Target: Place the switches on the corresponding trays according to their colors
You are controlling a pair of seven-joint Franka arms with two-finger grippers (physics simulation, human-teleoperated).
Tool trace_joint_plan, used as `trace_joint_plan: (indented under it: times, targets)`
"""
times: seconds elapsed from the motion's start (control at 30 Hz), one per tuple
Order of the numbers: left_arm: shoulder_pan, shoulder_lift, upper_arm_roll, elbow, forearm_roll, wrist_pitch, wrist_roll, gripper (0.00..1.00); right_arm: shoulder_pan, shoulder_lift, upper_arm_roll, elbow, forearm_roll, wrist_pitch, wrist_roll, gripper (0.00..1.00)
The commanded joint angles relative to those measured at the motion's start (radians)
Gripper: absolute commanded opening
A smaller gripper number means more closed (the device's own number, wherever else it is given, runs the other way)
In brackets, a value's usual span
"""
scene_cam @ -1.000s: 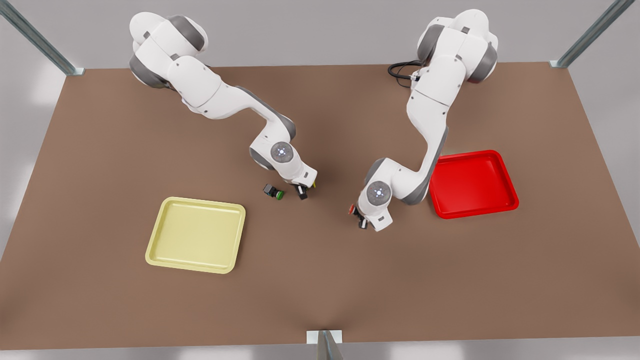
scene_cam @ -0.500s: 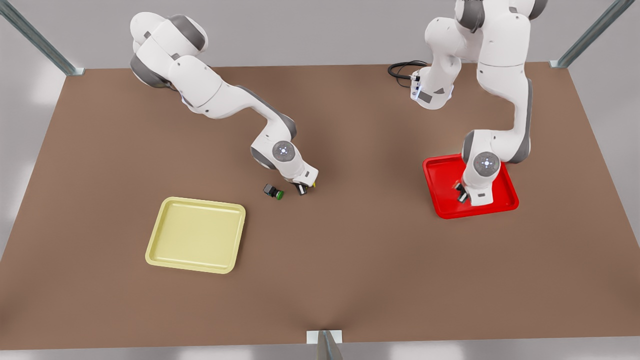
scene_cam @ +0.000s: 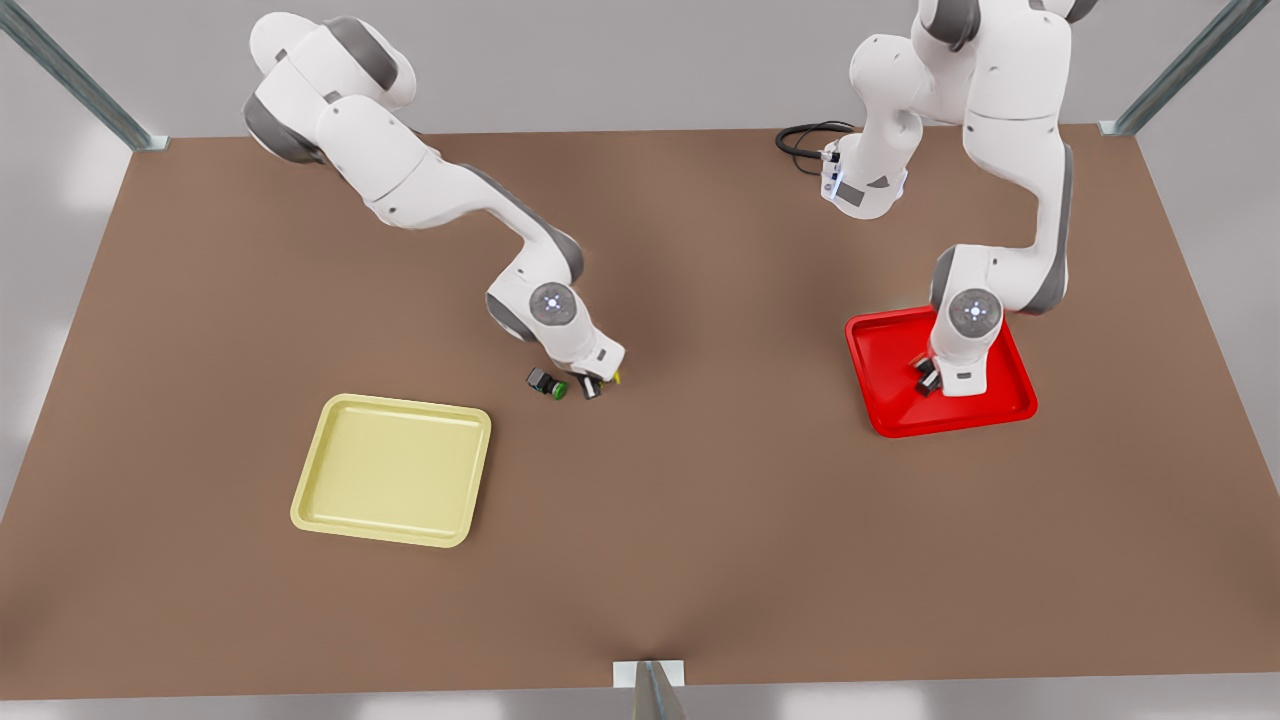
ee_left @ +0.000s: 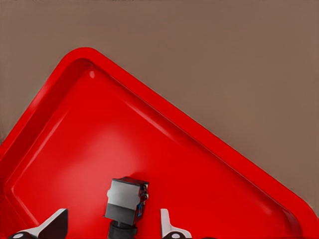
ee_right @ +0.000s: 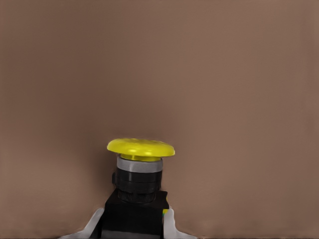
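Three switches and two trays on one brown worktop (scene_cam: 700, 560). The left pincer (ee_left: 112, 226) hangs over the red tray (scene_cam: 890, 400), fingers spread wide, with the red switch (ee_left: 127, 199) lying on the tray floor between them, not gripped. The right pincer (ee_right: 132, 224) is closed on the body of the yellow switch (ee_right: 139, 169), near mid-worktop. Just beside it lies the green switch (scene_cam: 547, 383). The yellow tray (scene_cam: 392, 470) holds nothing.

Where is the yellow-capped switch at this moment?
The yellow-capped switch is between the right end effector's fingers near the table's middle in the front view, beside the green-capped switch.
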Motion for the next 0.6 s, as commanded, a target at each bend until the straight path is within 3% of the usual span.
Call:
trace_joint_plan:
  times: [0.0, 0.13, 0.23, 0.3, 0.4, 0.5, 0.57]
  targets:
    - [-0.001, -0.004, -0.003, 0.012, 0.000, -0.002, 0.000, 1.00, -0.004, -0.009, 0.000, 0.000, -0.001, -0.009, 0.001, 0.50]
    - [-0.005, 0.001, -0.106, 0.237, -0.015, -0.204, 0.005, 1.00, -0.088, -0.073, -0.003, -0.012, 0.000, -0.061, -0.012, 0.50]
    - [-0.003, 0.012, -0.155, 0.307, -0.031, -0.213, 0.060, 1.00, -0.201, -0.198, -0.002, -0.139, 0.002, -0.072, -0.049, 0.50]
    - [-0.005, 0.054, -0.157, 0.402, -0.136, -0.253, 0.273, 1.00, -0.269, -0.218, -0.006, -0.158, 0.003, -0.072, -0.134, 0.50]
    - [-0.006, 0.154, -0.157, 0.687, -0.252, -0.505, 0.755, 1.00, -0.284, -0.244, -0.089, -0.178, 0.005, -0.067, -0.225, 0.50]
    - [0.006, 0.154, -0.167, 0.833, -0.290, -0.591, 0.963, 1.00, -0.320, -0.241, -0.137, -0.190, 0.005, -0.061, -0.314, 0.50]
    - [0.198, 0.110, -0.347, 0.913, -0.278, -0.673, 1.023, 1.00, -0.332, -0.196, -0.195, -0.182, 0.005, 0.003, -0.368, 0.50]
